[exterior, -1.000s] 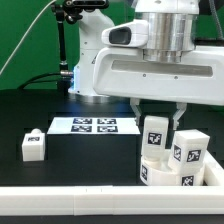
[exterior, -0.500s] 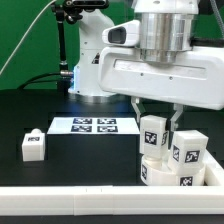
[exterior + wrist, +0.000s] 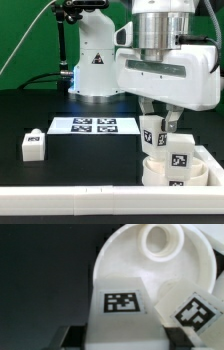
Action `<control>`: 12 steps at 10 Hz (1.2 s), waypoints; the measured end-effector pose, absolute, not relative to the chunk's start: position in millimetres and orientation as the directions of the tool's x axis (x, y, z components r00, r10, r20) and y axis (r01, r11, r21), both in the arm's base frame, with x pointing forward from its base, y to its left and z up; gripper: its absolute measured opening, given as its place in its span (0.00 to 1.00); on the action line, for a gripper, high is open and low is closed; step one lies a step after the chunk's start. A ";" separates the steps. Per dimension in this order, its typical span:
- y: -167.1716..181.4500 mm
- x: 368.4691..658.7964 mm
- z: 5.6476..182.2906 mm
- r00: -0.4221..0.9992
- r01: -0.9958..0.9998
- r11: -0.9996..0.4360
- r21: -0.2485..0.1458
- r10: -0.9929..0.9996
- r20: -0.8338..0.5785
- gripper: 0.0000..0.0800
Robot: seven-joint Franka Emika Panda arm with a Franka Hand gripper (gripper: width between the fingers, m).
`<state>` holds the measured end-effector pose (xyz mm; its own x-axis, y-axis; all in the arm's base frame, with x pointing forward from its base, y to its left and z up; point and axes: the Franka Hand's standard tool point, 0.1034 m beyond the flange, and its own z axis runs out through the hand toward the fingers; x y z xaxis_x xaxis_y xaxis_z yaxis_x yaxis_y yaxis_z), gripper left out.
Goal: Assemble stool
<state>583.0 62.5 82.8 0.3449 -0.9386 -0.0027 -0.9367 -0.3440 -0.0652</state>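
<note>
Rotated since a second ago, gripper (image 3: 157,124) sits half-closed on white plastic block-shaped leg (image 3: 153,133) standing on round white plastic seat (image 3: 165,173) at exterior view's right; likely light, rigid, slick, so pinch flat side faces.

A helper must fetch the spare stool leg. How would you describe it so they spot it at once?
Find the marker board with its four tags on the black table. Just to the exterior view's left of it lies the loose leg, a small white tagged block. Unlike the other legs, which stand on the seat, it sits alone.
</note>
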 end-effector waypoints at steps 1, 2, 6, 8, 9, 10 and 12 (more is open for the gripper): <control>63.3 583.1 82.8 0.297 -0.953 -0.296 -0.067 -0.955 -0.012 0.42; 64.0 583.1 82.7 0.255 -0.965 -0.253 -0.068 -0.967 -0.020 0.42; 72.8 586.1 81.7 -0.067 -0.988 0.076 -0.135 -0.995 -0.075 0.42; 75.7 583.5 81.4 -0.249 -0.953 0.266 -0.146 -0.961 -0.122 0.42; 78.5 582.9 81.2 -0.313 -0.933 0.333 -0.135 -0.938 -0.148 0.42; 80.6 582.5 81.3 -0.368 -0.912 0.390 -0.124 -0.914 -0.171 0.42; 83.3 581.9 81.3 -0.491 -0.850 0.518 -0.091 -0.844 -0.215 0.42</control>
<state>581.9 83.3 81.3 -0.4913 -0.8441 -0.2148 -0.8504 0.5182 -0.0912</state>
